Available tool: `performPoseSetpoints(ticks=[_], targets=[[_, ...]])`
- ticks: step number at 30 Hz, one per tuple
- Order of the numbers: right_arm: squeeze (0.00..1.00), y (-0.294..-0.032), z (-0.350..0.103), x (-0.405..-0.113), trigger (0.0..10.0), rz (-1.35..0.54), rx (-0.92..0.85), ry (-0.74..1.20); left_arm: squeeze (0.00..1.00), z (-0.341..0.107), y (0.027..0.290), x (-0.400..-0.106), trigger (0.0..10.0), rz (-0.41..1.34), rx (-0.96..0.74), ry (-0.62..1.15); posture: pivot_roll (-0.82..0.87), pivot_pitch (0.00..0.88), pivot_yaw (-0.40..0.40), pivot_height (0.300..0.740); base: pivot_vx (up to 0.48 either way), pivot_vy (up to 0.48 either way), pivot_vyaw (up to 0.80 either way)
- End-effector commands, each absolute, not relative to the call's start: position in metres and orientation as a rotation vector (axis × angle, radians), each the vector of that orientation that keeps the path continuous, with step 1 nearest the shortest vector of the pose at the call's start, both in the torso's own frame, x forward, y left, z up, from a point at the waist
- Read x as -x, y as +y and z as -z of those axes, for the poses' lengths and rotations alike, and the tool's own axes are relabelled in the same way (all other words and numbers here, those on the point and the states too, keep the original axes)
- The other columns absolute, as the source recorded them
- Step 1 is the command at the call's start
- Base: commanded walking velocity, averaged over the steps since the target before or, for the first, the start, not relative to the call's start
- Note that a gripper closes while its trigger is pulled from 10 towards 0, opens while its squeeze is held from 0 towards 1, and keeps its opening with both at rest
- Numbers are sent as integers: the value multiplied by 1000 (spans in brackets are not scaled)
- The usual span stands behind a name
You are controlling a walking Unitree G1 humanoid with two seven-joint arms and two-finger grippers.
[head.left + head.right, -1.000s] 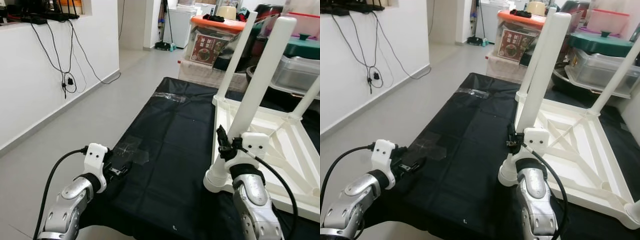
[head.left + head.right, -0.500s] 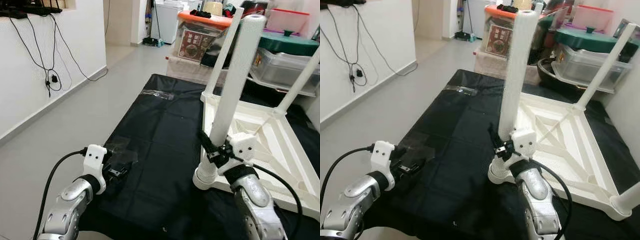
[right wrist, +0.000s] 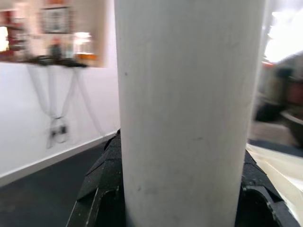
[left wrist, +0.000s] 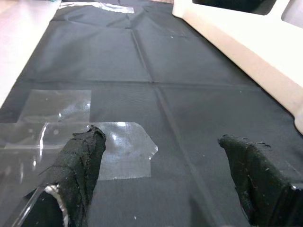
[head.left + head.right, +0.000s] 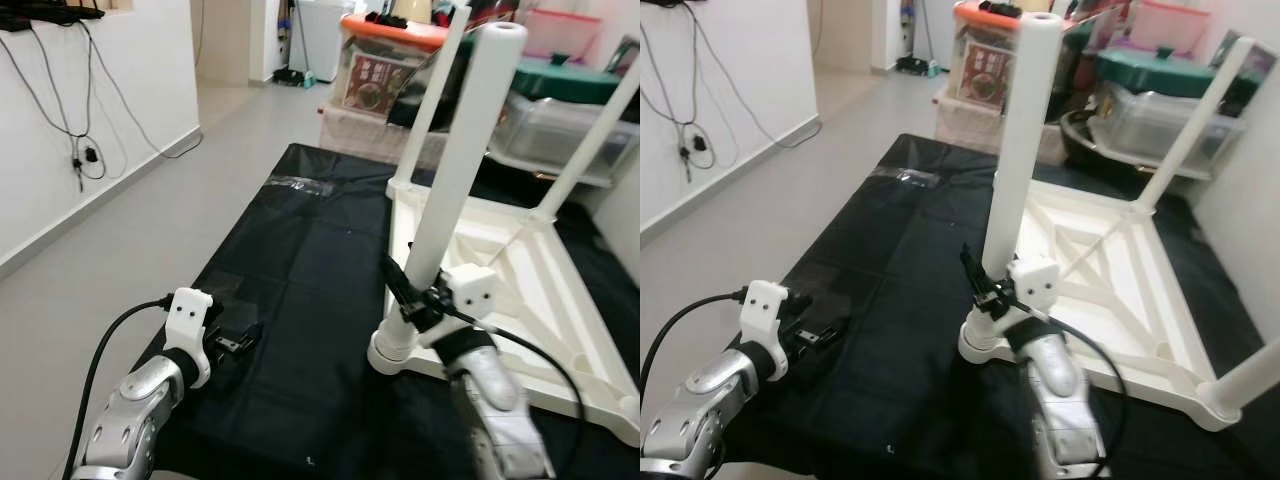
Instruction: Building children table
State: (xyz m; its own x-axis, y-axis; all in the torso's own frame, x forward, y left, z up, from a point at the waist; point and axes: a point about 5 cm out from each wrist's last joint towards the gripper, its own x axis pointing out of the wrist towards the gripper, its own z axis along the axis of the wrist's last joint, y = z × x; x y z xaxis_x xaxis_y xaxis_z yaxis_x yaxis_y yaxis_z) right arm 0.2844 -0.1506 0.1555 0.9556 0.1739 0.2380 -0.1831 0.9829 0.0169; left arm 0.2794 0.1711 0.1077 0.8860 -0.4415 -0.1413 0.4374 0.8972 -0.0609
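My right gripper (image 5: 410,298) is clamped low on the near table leg (image 5: 455,170), a smooth white plastic tube standing in the near left corner socket of the upturned white table (image 5: 560,310), ribbed underneath. The table lies on the right side of a creased black cloth (image 5: 310,300). My left gripper (image 4: 170,175) hovers spread wide over clear tape (image 4: 109,149) near the cloth's near left corner. Since a second ago the head view shifted; the grip is unchanged.
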Motion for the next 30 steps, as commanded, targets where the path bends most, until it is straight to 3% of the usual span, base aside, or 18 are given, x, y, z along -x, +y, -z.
performPoseSetpoints(ticks=[1, 8, 13, 22, 30], targets=[[0, -166, -111, -282, 0, -38, -64, 5, 0, -102, 169, -278, 10000, 453, 48, 176, 129, 0, -112, 740, 0, 0, 0], [0, -179, -112, -273, 0, 204, -79, 14, 0, -102, 172, -280, 10000, 457, 35, 181, 114, 0, -88, 740, 0, 0, 0], [0, -181, -114, -270, 0, 215, -94, 10, 0, -102, 171, -282, 10000, 458, 33, 179, 112, 0, -87, 740, 0, 0, 0], [0, -157, -136, -275, 0, -81, -131, -83, 0, -102, 168, -284, 10000, 464, 38, 176, 110, 0, -86, 740, 0, 0, 0], [0, -154, -212, -295, 0, -437, -258, -279, 0, -116, 167, -292, 10000, 509, 44, 128, 104, 0, -79, 740, 0, 0, 0]])
